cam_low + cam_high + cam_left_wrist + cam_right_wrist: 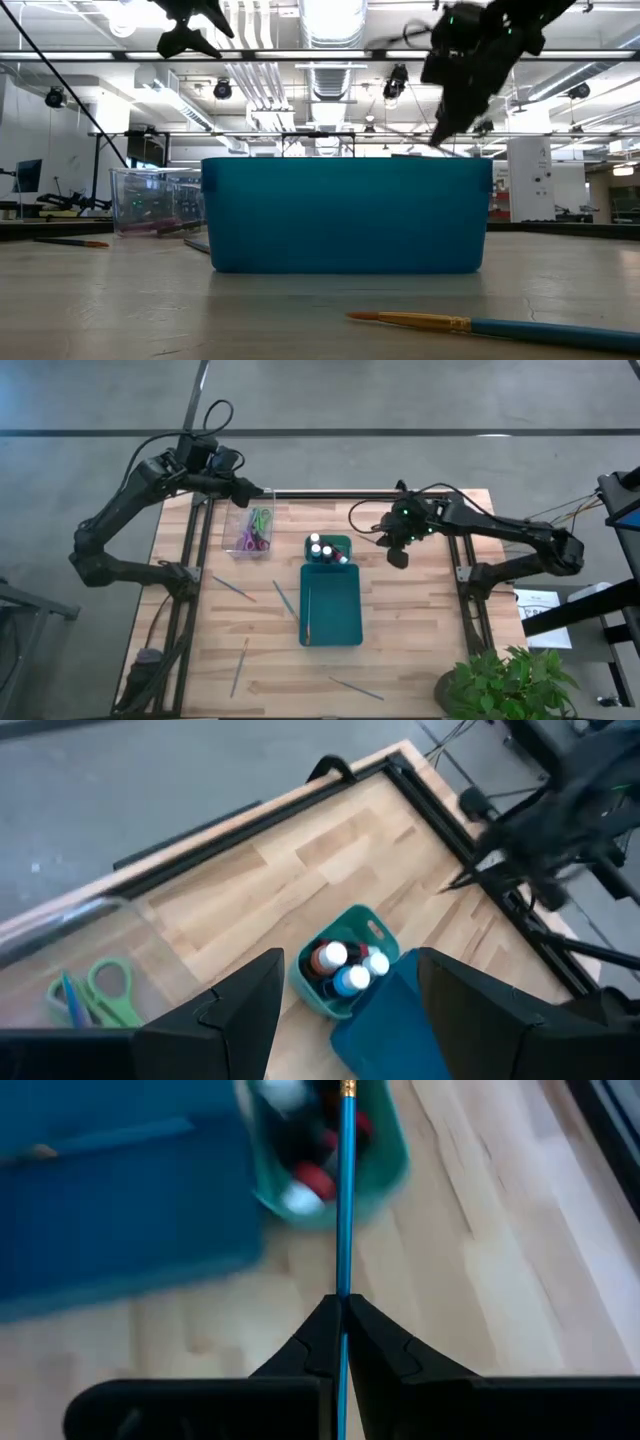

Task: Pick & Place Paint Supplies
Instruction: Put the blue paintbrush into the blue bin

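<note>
The right tool [341, 1312] is clamped on a blue brush [346, 1200] to the right of the small green cup [330, 550] near the table's far edge. Lower it slowly into the teal tray [345, 622]. The left tool [345, 1010] is apart.

Open bench [420, 620] at three o'clock of the teal tray [332, 605] — passable; small cup of bottles [328, 549] blocks twelve o'clock, loose brushes [238, 665] lie at nine.

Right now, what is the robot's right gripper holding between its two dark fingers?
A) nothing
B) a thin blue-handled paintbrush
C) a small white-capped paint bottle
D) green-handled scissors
B: in the right wrist view the right gripper is shut on a thin blue-handled paintbrush, which points toward the small teal cup of paint bottles.
</note>
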`<state>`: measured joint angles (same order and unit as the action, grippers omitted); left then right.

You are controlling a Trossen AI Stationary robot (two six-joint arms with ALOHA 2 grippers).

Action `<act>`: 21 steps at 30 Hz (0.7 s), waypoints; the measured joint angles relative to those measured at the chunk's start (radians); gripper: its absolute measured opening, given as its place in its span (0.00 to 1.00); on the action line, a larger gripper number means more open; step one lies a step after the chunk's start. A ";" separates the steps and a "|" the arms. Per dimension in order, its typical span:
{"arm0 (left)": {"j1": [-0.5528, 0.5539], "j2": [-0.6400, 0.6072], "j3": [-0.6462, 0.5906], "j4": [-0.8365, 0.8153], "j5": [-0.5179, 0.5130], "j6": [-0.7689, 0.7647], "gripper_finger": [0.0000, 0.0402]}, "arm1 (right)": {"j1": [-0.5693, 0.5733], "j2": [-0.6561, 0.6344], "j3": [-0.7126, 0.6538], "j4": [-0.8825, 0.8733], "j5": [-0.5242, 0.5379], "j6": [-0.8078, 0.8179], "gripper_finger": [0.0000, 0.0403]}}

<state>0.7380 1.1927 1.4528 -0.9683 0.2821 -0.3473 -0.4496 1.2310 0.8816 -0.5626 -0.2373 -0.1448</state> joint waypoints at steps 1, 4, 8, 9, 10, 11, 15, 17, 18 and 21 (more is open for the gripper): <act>0.000 0.000 0.000 -0.011 0.000 0.000 0.59 | 0.027 -0.005 0.013 0.003 0.000 0.014 0.03; -0.002 0.000 0.000 -0.031 0.000 0.006 0.59 | 0.111 -0.003 0.060 0.010 0.000 0.046 0.03; -0.007 0.000 0.000 -0.035 0.000 0.006 0.59 | 0.217 0.046 0.130 -0.008 0.000 0.042 0.03; -0.008 0.000 0.000 -0.035 0.000 0.006 0.59 | 0.239 0.063 0.145 -0.010 0.000 0.039 0.03; -0.009 0.000 0.000 -0.035 0.000 0.006 0.59 | 0.262 0.081 0.160 -0.011 0.000 0.032 0.03; -0.010 0.000 0.000 -0.035 0.000 0.006 0.59 | 0.283 0.100 0.174 -0.014 -0.001 0.018 0.03; -0.011 0.000 0.000 -0.035 0.000 0.006 0.59 | 0.353 0.183 0.221 -0.025 -0.036 -0.029 0.03; -0.011 0.000 0.000 -0.035 0.000 0.006 0.59 | 0.381 0.230 0.243 -0.027 -0.047 -0.051 0.03; -0.011 0.000 0.000 -0.035 0.000 0.006 0.59 | 0.394 0.256 0.259 -0.027 -0.052 -0.063 0.03; -0.011 0.000 0.000 -0.035 0.000 0.006 0.59 | 0.420 0.330 0.314 -0.027 -0.063 -0.088 0.03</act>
<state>0.7273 1.1927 1.4525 -1.0035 0.2821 -0.3408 -0.0291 1.5611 1.1956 -0.5895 -0.3006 -0.2324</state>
